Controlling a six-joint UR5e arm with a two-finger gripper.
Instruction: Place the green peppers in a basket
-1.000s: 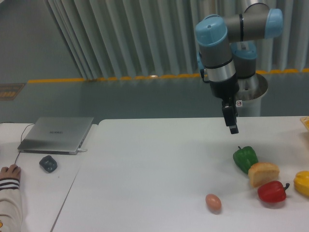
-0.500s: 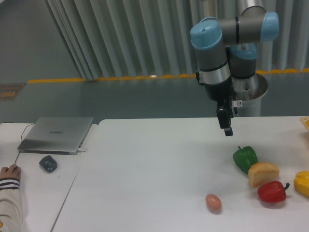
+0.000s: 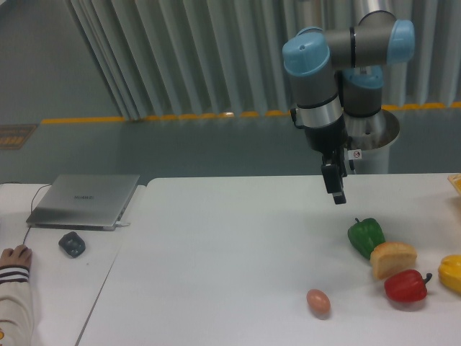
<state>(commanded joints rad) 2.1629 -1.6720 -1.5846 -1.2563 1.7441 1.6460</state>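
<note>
The green pepper [image 3: 366,236], glossy and lobed with a short stem, lies on the white table [image 3: 230,245] at the right. My gripper [image 3: 336,189] hangs above the table, up and to the left of the pepper and well clear of it. I see it side-on as one dark piece, so its jaws do not show as open or shut; nothing is visibly held. No basket is in view.
A bread roll [image 3: 393,258] touches the green pepper's right side. A red pepper [image 3: 405,286], a yellow pepper [image 3: 451,272] and an egg [image 3: 318,302] lie nearby. A laptop [image 3: 85,200], a mouse [image 3: 72,244] and a person's hand [image 3: 14,256] are at the left.
The arm has swung slightly left and the gripper has dropped a little. The objects on the table have not moved.
</note>
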